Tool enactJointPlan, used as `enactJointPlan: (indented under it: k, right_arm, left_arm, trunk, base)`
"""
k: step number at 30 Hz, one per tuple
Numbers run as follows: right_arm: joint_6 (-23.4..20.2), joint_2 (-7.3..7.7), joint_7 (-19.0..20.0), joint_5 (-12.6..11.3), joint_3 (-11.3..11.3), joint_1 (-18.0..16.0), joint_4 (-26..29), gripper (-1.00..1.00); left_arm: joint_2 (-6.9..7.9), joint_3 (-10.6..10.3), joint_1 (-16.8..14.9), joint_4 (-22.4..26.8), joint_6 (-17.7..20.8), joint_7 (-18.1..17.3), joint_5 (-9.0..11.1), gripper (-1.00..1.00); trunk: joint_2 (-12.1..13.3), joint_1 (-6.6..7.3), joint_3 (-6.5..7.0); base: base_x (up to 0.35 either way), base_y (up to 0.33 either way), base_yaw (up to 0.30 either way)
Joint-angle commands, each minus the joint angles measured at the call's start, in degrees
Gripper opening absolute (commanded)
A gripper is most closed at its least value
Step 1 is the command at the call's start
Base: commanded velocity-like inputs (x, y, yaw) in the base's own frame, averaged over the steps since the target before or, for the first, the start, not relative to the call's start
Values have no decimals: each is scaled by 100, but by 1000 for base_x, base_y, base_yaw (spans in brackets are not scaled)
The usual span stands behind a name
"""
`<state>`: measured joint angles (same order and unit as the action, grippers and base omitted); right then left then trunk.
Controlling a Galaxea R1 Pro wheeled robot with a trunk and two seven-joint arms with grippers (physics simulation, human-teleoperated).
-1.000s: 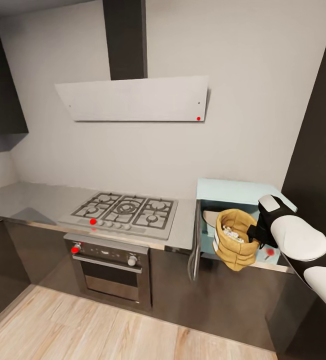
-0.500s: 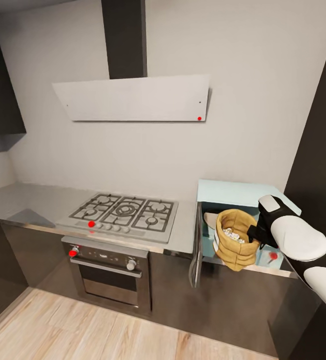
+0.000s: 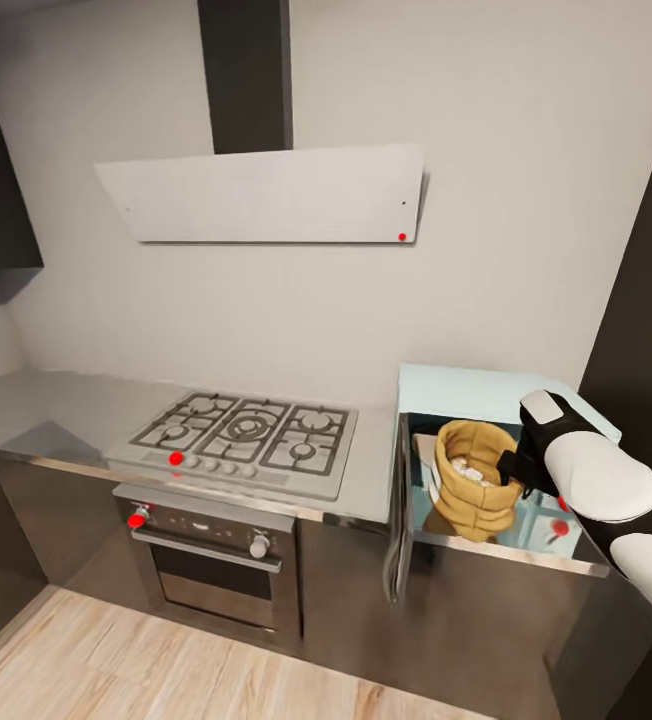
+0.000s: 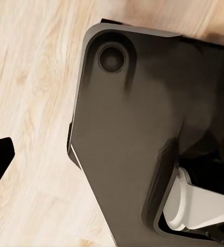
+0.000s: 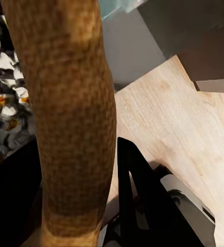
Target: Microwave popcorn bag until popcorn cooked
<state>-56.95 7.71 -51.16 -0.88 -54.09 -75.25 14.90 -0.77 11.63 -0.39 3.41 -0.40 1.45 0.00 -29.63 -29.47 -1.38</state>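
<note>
Gripping the rolled rim of the tan burlap popcorn bag (image 3: 476, 480), my right gripper (image 3: 509, 467) held it at the open pale mint microwave (image 3: 466, 385). Whitish popcorn (image 5: 3, 110) lay inside the bag. I judged placing, closing and heating remained.

Setting: domestic kitchen. Gas hob (image 3: 246, 435) set in grey countertop (image 3: 56, 400), built-in oven (image 3: 211, 555) below, extractor hood (image 3: 266, 192) above. Microwave (image 3: 486, 385) at right, door open.

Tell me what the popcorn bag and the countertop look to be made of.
The popcorn bag looks like coarse tan burlap: its woven grid texture shows in the right wrist view. The countertop looks like brushed grey metal, going by its flat, dull sheen; it could be another smooth material.
</note>
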Motion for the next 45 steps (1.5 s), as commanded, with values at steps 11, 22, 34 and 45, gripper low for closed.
enactJointPlan:
  k: [11, 22, 34, 45]
  right_arm:
    - [-18, 63, -26, -17, -15, -7, 4, -100]
    - [-18, 72, -26, -17, -16, -7, 4, -100]
    - [-18, 124, -26, -17, -15, -7, 4, -100]
    - [-18, 177, -26, -17, -16, -7, 4, -100]
  left_arm:
    - [-2, 28, -4, 2, -4, 13, 0, 100]
    - [-2, 26, -2, 2, -4, 13, 0, 100]
    - [-2, 30, -3, 2, -4, 13, 0, 100]
    - [-2, 31, -3, 2, -4, 13, 0, 100]
  trunk:
    - [-11, -5, -12]
    - [-11, -5, -12]
    - [-11, -5, -12]
    - [-11, -5, -12]
  base:
    - [117, -47, 0]
    - [46, -2, 0]
    - [106, 0, 0]
    - [116, 0, 0]
